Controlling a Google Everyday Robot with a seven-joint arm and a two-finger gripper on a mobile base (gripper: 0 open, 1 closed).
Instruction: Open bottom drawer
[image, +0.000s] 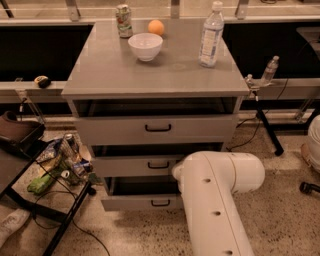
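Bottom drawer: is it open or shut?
Partly open: the bottom drawer front sits forward, dark gap above it. Pincer hidden behind the white arm.

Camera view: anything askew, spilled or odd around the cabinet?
Nothing spilled or damaged. All three drawers stand ajar, the bottom drawer included. A litter pile sits jumbled at left. The gripper is hidden behind the white arm.

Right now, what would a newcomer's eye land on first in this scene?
A bulky white robot arm fills the lower foreground before the grey three-drawer cabinet; its hand is hidden behind it. The short grey bottom drawer with a small black handle stands pulled partly out at floor level. On the cabinet top sit a white bowl, an orange fruit and a clear plastic water bottle.
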